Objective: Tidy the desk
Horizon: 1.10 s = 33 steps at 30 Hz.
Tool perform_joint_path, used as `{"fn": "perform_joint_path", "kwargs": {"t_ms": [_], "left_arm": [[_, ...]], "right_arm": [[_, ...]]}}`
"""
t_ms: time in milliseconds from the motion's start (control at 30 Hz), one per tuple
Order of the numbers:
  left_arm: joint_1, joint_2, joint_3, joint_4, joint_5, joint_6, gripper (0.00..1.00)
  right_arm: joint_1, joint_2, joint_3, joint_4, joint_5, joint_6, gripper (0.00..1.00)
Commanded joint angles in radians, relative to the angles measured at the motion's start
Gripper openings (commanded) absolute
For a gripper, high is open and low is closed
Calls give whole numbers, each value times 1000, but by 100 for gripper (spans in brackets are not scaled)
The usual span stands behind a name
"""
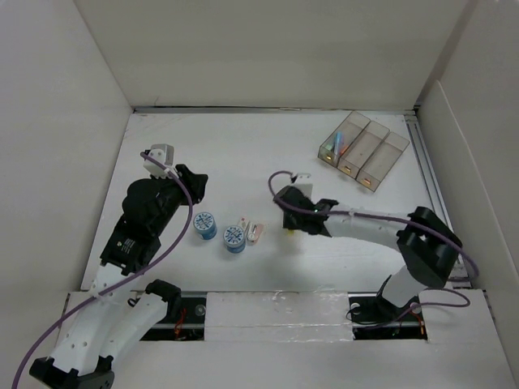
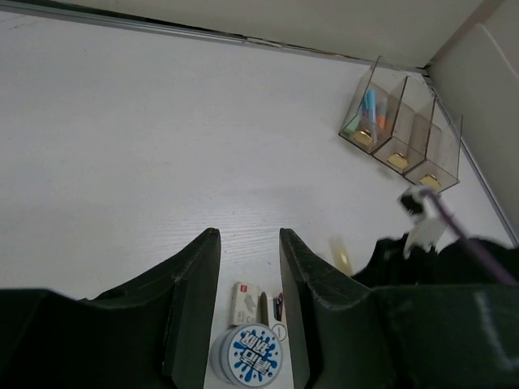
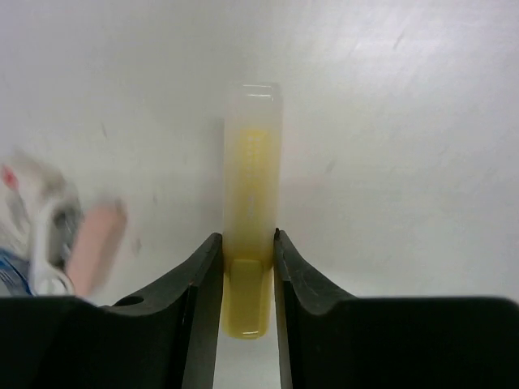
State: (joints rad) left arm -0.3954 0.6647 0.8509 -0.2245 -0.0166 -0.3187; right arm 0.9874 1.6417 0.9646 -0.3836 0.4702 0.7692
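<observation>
Left of the right gripper (image 3: 245, 237), small items (image 3: 49, 235) are blurred; from above, the marker (image 3: 253, 162) under it is mostly hidden.

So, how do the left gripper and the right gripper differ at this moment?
The left gripper is open and empty; the right gripper is shut on a yellow marker. The left gripper is over the left part of the desk, the right gripper near its middle. Both are black.
</observation>
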Motion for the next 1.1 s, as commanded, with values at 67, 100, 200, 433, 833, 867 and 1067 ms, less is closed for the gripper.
{"fn": "perform_joint_path", "kwargs": {"t_ms": [67, 100, 200, 433, 833, 867, 1067], "left_arm": [[4, 13, -1, 43, 73, 6, 33], [4, 27, 0, 43, 84, 6, 34], [4, 45, 10, 37, 104, 9, 36], [4, 27, 4, 39, 89, 9, 37], [4, 42, 7, 37, 76, 12, 46], [4, 44, 7, 37, 76, 13, 47], [4, 49, 8, 36, 64, 12, 50]], "right_arm": [[-301, -161, 34, 241, -57, -99, 5], [-349, -161, 55, 252, -95, -123, 6], [-513, -112, 155, 285, -126, -162, 6], [-763, 136, 422, 273, -209, -179, 8], [-857, 273, 579, 239, -283, -214, 77], [-857, 221, 522, 261, -294, -212, 81], [-651, 6, 263, 373, -353, -245, 67]]}}
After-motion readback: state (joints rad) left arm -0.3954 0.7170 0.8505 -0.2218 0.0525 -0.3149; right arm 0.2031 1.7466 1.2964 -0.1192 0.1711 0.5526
